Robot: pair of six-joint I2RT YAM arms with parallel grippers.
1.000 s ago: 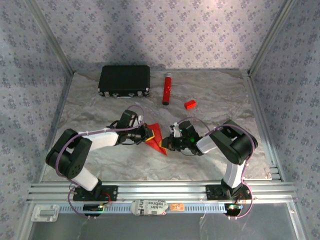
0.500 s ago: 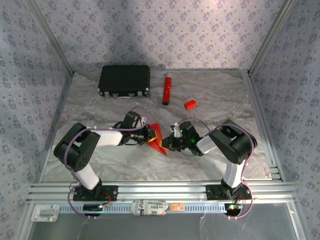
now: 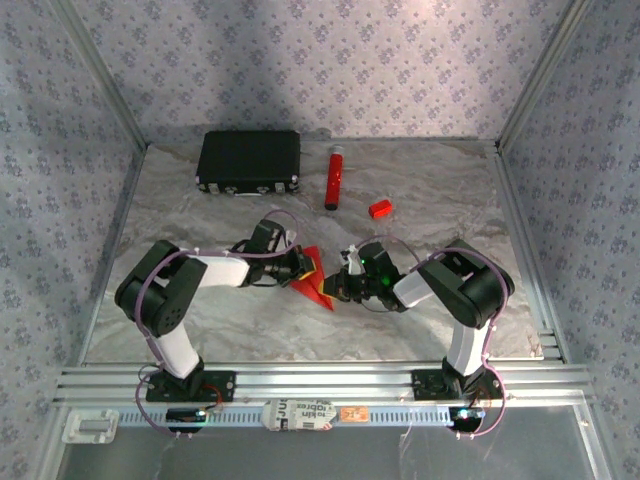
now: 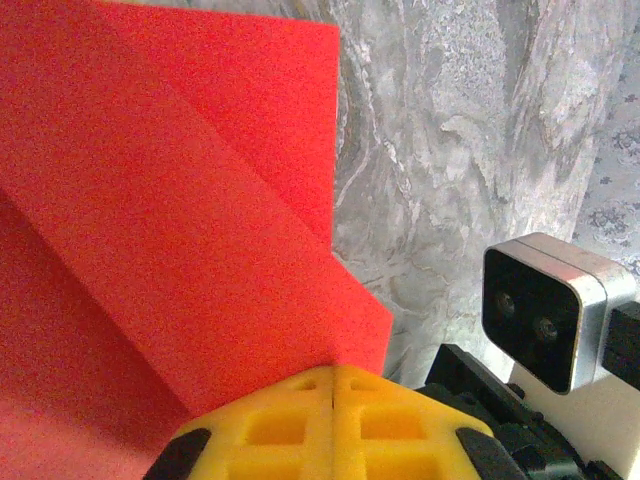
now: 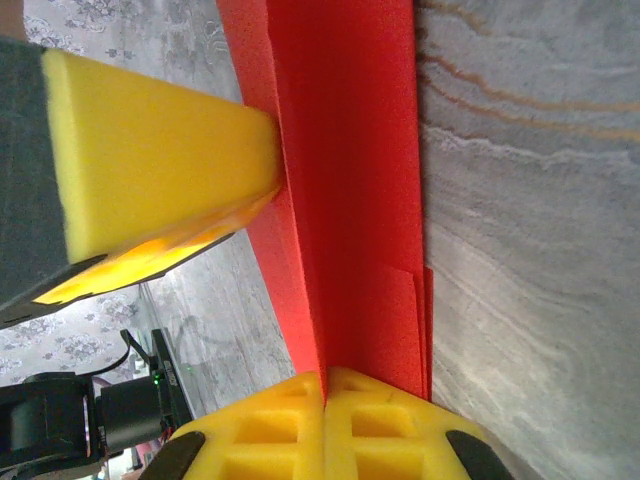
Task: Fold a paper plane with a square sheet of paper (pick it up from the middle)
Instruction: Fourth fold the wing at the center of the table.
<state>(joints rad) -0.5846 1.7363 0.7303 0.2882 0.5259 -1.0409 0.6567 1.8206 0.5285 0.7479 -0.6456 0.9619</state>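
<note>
The square sheet of paper (image 3: 314, 275) is bright red and folded into a narrow layered shape with creases. It is held just above the marble tabletop at mid-table, between the two arms. My left gripper (image 3: 301, 265) is shut with nothing between its yellow pads (image 4: 300, 425); their closed tips press on the paper (image 4: 170, 210). My right gripper (image 3: 337, 289) is shut on the lower right end, with the folded layers (image 5: 350, 170) rising straight out of its closed pads (image 5: 385, 425). The left gripper's yellow pad (image 5: 150, 150) presses on the paper from the side.
A black case (image 3: 249, 160) lies at the back left. A red tube (image 3: 333, 177) and a small red block (image 3: 379, 208) lie behind the grippers. The right wrist's camera (image 4: 545, 310) sits close to the left gripper. Patterned walls enclose the table (image 3: 440, 190).
The left arm's elbow has swung forward and right, nudging its gripper slightly closer to the right one. The paper and the right arm have barely moved. Both grippers stayed shut.
</note>
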